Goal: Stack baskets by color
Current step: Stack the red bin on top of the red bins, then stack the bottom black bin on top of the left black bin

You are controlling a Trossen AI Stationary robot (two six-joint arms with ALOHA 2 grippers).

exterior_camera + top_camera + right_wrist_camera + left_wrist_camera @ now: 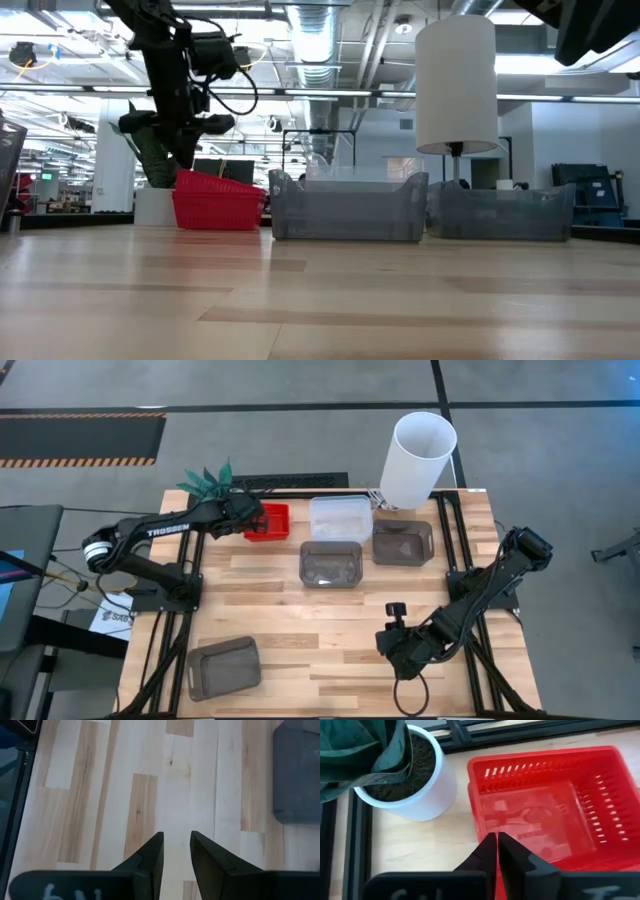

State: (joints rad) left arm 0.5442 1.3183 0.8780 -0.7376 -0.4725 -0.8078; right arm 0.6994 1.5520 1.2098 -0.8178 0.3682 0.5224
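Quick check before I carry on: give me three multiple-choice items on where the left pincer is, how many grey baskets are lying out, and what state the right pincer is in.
1. Where is the left pincer?
A. At the white cylinder
B. At the red basket beside the potted plant
C. Over a grey basket at the table's front edge

2. How many grey baskets lie apart on the table?
A. One
B. Five
C. Three

3. What state is the right pincer in?
A. Open, over bare wood, holding nothing
B. Shut on a grey basket
C. Shut on a clear basket

Answers:
1. B: the left pincer, fingers together, sits at the red basket next to the potted plant.
2. C: the high view shows three grey baskets.
3. A: the right pincer shows a gap with only the table behind it.
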